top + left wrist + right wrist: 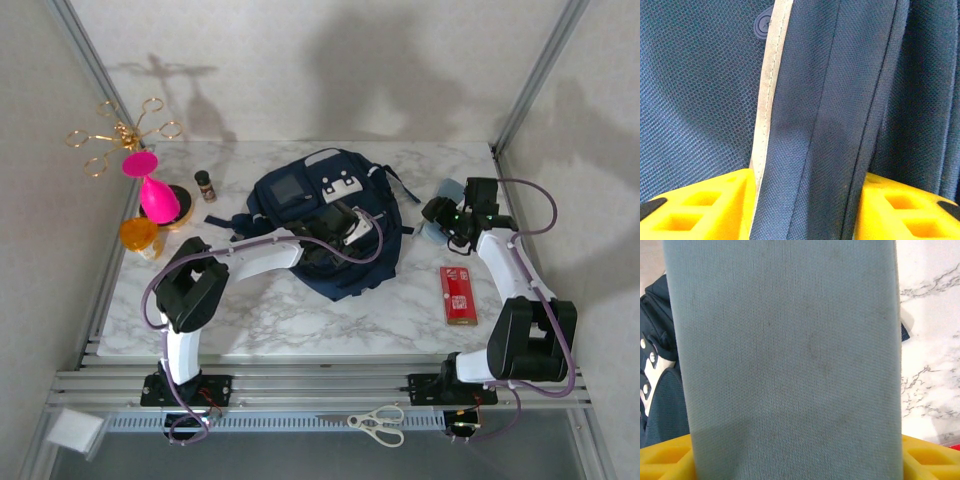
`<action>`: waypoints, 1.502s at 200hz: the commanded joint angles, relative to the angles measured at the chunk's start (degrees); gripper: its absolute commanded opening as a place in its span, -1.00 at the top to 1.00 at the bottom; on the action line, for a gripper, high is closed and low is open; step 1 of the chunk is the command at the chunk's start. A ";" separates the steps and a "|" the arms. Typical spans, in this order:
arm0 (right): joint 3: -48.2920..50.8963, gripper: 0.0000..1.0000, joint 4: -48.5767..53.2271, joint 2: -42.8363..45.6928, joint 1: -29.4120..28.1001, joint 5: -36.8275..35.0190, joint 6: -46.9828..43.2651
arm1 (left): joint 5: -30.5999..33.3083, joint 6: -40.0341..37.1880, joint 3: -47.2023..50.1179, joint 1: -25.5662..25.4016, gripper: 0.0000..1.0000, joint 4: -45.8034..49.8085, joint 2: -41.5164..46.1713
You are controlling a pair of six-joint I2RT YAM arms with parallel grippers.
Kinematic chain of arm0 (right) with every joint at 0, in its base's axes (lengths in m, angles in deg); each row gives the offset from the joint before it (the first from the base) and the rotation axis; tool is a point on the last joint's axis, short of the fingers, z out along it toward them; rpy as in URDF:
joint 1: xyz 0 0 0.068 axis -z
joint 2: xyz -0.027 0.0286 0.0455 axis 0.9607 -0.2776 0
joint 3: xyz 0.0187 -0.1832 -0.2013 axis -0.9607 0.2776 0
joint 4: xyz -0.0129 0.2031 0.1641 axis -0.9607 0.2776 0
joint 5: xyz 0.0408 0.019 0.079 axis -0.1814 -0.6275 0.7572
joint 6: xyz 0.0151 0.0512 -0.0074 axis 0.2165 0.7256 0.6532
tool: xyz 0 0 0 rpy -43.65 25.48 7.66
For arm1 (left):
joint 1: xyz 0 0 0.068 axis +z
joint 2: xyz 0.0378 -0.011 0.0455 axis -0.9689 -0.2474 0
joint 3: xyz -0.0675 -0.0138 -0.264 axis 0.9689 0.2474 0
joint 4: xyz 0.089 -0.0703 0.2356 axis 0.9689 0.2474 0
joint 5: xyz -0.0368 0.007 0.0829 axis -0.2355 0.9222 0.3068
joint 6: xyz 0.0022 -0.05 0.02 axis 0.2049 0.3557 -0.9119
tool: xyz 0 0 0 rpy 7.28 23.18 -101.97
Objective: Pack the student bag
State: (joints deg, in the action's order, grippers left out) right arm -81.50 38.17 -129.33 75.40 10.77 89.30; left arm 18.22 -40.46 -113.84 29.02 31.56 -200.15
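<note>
Midway along the worktop point(300, 325), toward its far edge, lies the student bag point(285, 190). The left gripper point(345, 225), half open, straddles a navy fold of it; whether it pinches, I cannot tell. Near the right edge, the right gripper point(445, 212) is closing on a grey-blue fabric pouch point(790, 355).

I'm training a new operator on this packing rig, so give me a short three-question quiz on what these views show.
1. True or false: the red box lies inside the student bag.
2. What spans the gap between the fingers of the right gripper? A) a mug B) a pale blue fabric item C) a spoon
3. Fill in: the left gripper straddles a fold of ___ bag fabric.
Key: 1 false; 2 B; 3 navy.
</note>
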 commanded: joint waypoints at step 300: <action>0.87 -0.53 -16.60 -12.42 -18.74 18.76 7.36 | 2.00 36.36 -32.33 1.38 1.00 14.64 4.48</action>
State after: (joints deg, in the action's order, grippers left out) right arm -85.42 27.61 -144.54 55.64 25.83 94.92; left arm 18.41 -6.45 -144.90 30.12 51.84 -199.80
